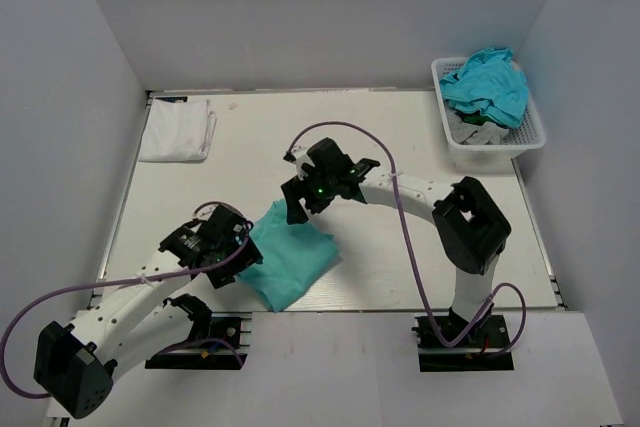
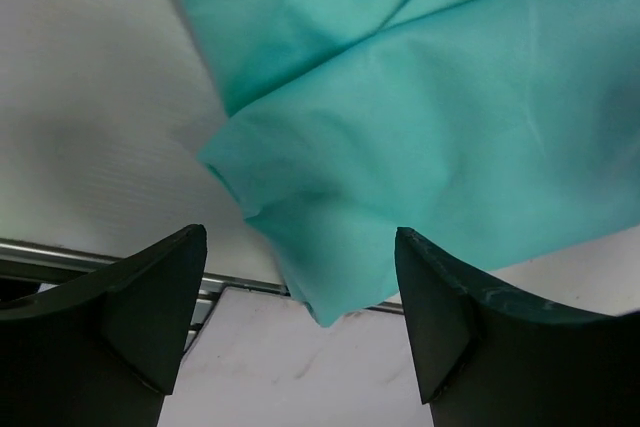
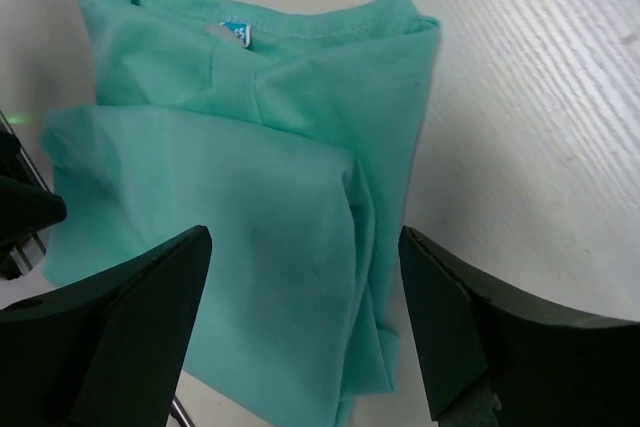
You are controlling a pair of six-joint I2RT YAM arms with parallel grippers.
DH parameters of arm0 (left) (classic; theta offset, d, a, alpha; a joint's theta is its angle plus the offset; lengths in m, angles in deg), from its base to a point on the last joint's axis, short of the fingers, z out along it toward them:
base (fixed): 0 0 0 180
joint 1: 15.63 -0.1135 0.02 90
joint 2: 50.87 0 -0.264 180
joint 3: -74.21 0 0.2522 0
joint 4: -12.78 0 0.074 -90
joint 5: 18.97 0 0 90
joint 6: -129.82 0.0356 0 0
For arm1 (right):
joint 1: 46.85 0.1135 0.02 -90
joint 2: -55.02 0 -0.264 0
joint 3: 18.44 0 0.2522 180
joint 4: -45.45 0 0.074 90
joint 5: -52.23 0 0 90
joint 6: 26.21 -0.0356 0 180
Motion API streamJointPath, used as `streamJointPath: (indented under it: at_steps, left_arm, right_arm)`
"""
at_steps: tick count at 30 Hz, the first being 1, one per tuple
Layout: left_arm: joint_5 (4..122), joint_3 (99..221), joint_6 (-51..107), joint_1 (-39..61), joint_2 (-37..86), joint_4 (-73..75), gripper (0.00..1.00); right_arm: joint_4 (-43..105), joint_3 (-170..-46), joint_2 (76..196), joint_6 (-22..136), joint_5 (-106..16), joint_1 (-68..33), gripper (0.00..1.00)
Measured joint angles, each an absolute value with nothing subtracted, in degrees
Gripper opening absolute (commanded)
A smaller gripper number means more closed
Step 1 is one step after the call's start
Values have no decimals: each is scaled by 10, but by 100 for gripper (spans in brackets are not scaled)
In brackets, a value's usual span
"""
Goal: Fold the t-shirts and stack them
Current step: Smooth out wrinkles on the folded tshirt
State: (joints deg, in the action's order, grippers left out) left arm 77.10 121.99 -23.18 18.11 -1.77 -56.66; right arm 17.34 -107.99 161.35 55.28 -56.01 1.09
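Note:
A mint green t-shirt (image 1: 290,259) lies folded near the table's front edge, left of centre. My left gripper (image 1: 246,247) is at its left side, open; in the left wrist view the shirt's corner (image 2: 330,297) hangs between the spread fingers (image 2: 150,317) of the left gripper (image 2: 300,282), ungripped. My right gripper (image 1: 297,203) hovers over the shirt's far end, open. In the right wrist view the right gripper (image 3: 305,292) straddles the folded t-shirt (image 3: 250,197), collar and blue label (image 3: 235,35) beyond. A white folded t-shirt (image 1: 178,129) lies at the far left.
A white lattice basket (image 1: 530,139) at the far right holds a turquoise shirt (image 1: 487,84) over a grey one (image 1: 478,133). The table's metal front rail (image 2: 60,257) runs just beneath the left gripper. White walls enclose the table on three sides.

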Motion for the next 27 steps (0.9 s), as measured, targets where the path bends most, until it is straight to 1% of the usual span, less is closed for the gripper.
streamJointPath:
  at_steps: [1, 2, 4, 5, 7, 8, 10, 11, 13, 14, 18, 20, 21, 24, 26, 27]
  left_arm:
    - [777, 1220, -239, 181, -18, -572, 81]
    - [782, 1218, -246, 181, -19, -574, 79]
    - [789, 1203, -255, 181, -30, -567, 75]
    - [791, 1195, -258, 181, -35, -563, 75]
    - [792, 1177, -262, 181, -41, -552, 71]
    - [792, 1168, -264, 181, -42, -544, 67]
    - [792, 1156, -267, 181, -40, -528, 61]
    - [792, 1153, -269, 181, -35, -522, 54]
    - [795, 1152, -272, 181, -22, -510, 48]
    - [797, 1152, -273, 181, -16, -505, 43]
    - [812, 1152, -276, 181, -8, -498, 44]
    - [818, 1152, -277, 180, -10, -498, 49]
    - [820, 1152, -278, 179, -11, -499, 53]
    - [830, 1152, -285, 177, -16, -510, 61]
    - [838, 1152, -293, 177, -16, -519, 61]
    - [842, 1152, -295, 177, -17, -523, 59]
  right_arm:
    - [173, -1084, 1619, 553, -561, 16, 80]
    - [172, -1088, 1625, 552, -562, 20, 70]
    - [171, -1102, 1641, 551, -563, 25, 66]
    - [170, -1108, 1648, 551, -563, 26, 59]
    - [172, -1113, 1659, 549, -561, 27, 56]
    - [170, -1113, 1661, 548, -561, 27, 52]
    - [168, -1113, 1663, 544, -559, 27, 48]
    - [168, -1113, 1664, 543, -558, 27, 45]
    - [168, -1113, 1664, 539, -557, 27, 45]
    - [168, -1113, 1664, 538, -557, 27, 43]
    - [169, -1113, 1672, 537, -556, 27, 38]
    - [169, -1113, 1678, 537, -555, 27, 38]
    - [169, -1113, 1681, 536, -555, 27, 40]
    - [168, -1113, 1694, 536, -555, 27, 40]
    - [168, -1113, 1702, 535, -556, 27, 39]
    - [168, -1113, 1704, 535, -556, 27, 36]
